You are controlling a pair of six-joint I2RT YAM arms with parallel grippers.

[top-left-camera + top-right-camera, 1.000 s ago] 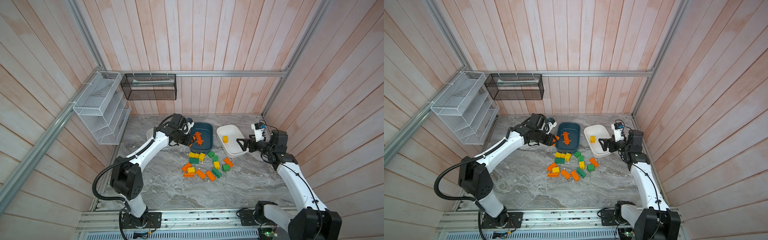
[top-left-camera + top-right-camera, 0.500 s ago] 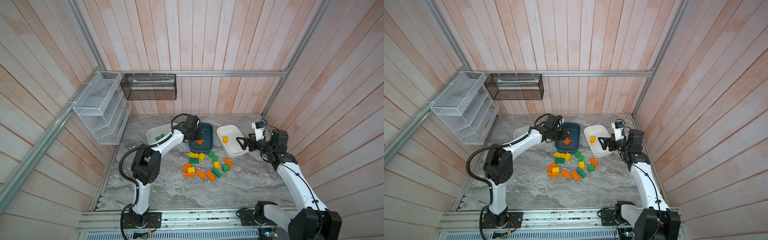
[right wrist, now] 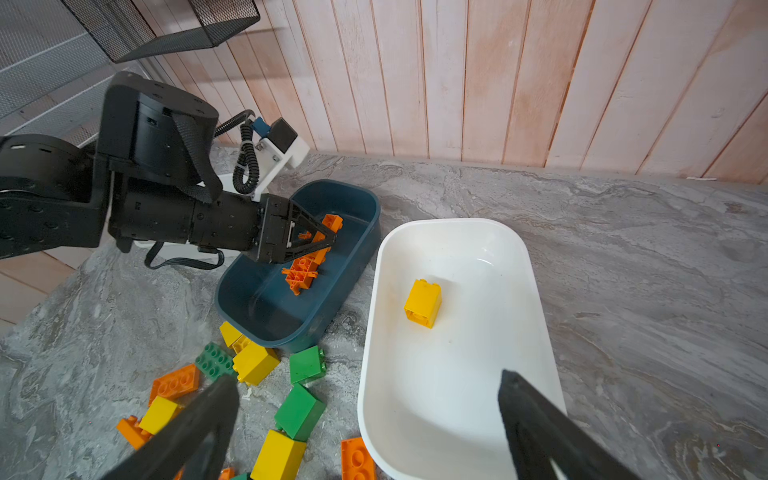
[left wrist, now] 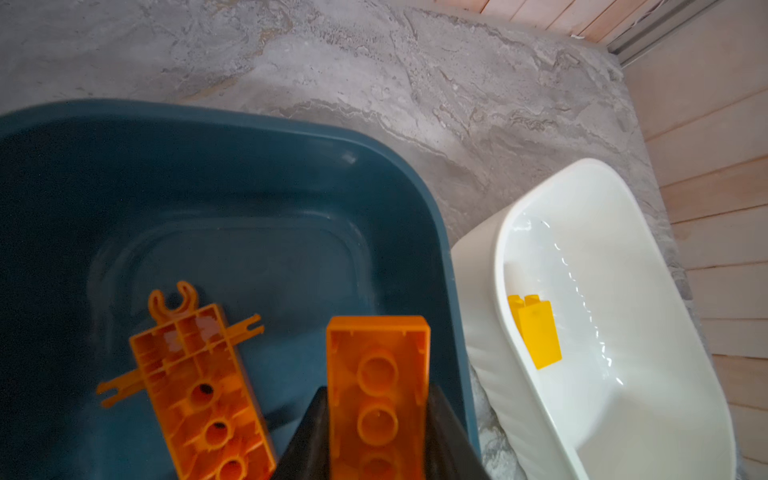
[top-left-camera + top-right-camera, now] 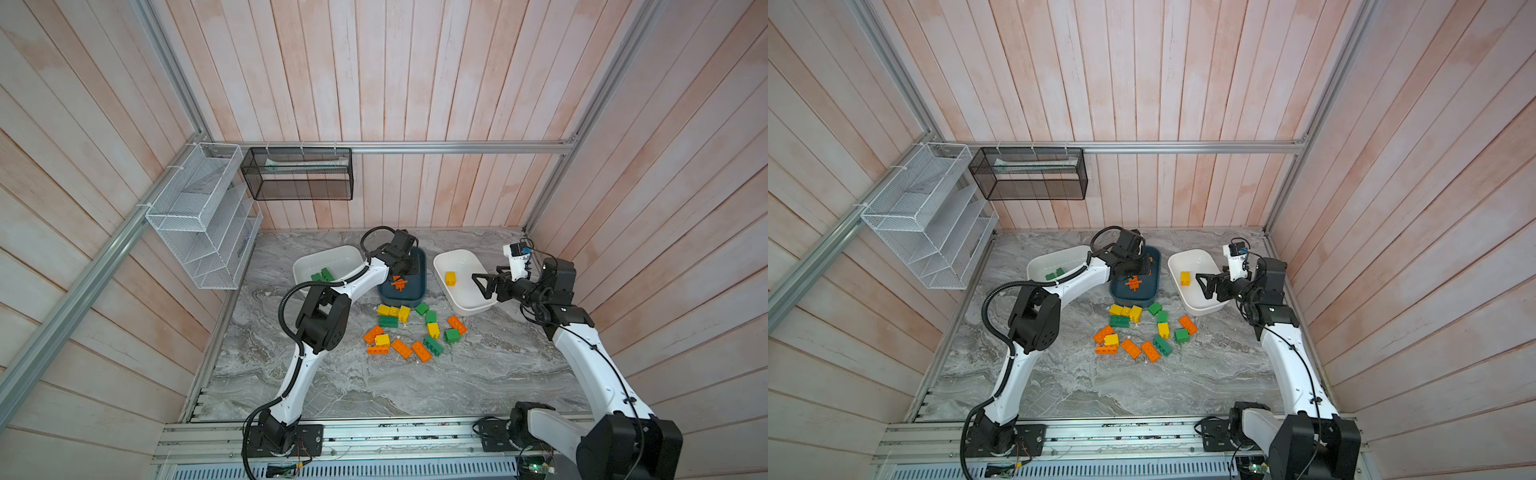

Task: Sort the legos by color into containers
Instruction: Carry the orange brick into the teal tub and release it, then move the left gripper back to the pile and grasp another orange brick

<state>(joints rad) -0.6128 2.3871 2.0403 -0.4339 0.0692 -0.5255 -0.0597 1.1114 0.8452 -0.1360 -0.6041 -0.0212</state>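
Pale plank walls [image 5: 374, 83], grey marble floor [image 5: 374, 386]

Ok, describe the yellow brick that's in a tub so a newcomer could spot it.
In a top view, find the dark teal plastic tub on the grey marbled table; the white plastic tub right of it holds one small yellow studded brick. It lies alone there, whereas the other yellow bricks sit loose on the table.

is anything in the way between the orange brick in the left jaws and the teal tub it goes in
Nothing visible. The orange brick, clamped in the left jaws, hangs over the open teal tub. Another orange piece lies on the tub's floor, beside the brick rather than under it.
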